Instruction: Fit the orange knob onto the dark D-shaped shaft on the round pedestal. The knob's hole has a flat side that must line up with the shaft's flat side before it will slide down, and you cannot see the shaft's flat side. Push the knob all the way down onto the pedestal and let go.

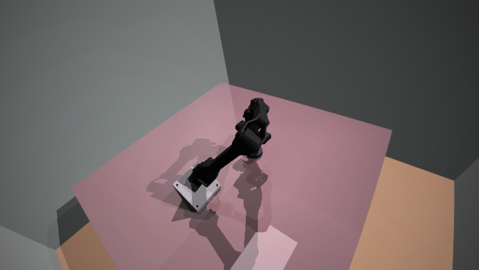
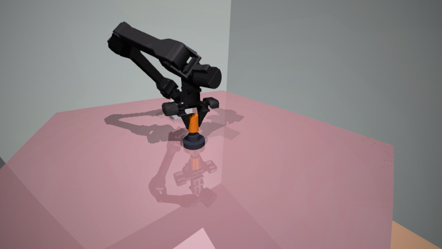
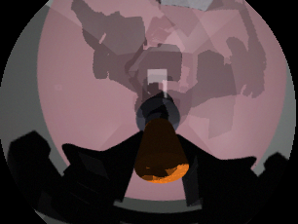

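Note:
The orange knob point(image 2: 193, 124) point(image 3: 163, 151) is held upright between the fingers, its wider end down. My gripper point(image 2: 193, 126) point(image 3: 158, 135) is shut on it. The dark round pedestal point(image 1: 255, 154) point(image 2: 193, 144) point(image 3: 141, 117) stands on the table directly below, a wide disc with a narrower raised middle. The knob's lower rim is just above that raised middle in the exterior view. The D-shaped shaft is not plainly visible, and its flat side and the knob's hole are hidden. In the top view the arm hides the knob and fingertips.
The pink, shiny table point(image 1: 318, 167) point(image 2: 294, 173) carries the arm's light grey base plate point(image 1: 201, 197), and shadows and reflections of the arm lie across it. The arm point(image 1: 224, 159) point(image 2: 148, 43) reaches from the base over the pedestal. Grey walls stand beyond the table edges.

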Controlling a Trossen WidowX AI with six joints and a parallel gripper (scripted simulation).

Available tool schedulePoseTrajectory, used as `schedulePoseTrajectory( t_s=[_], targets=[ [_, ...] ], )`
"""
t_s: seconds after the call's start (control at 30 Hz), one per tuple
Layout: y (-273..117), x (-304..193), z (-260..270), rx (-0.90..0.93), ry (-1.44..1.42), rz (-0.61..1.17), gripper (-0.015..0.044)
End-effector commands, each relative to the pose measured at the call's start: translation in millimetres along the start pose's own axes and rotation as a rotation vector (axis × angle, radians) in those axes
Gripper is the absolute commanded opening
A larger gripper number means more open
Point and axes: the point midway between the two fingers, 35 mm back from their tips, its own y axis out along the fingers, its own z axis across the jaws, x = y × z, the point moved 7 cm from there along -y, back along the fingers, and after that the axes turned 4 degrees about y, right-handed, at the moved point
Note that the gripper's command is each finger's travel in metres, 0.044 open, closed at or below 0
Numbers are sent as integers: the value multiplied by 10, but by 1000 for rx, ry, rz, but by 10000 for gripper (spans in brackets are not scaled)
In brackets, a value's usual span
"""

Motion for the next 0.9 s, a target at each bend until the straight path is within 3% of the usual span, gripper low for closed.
schedulePoseTrajectory(
  t_s=[0.0, 0.2, 0.4, 0.87],
  targets=[
    [-7, -3, -1, 1, -2, 2, 0],
    [-47, -7, 5, 1, -11, 2, 0],
    [-39, -13, 2, 2, -201, 2, 0],
    [-2, -4, -1, 2, -212, 2, 0]
  ],
)
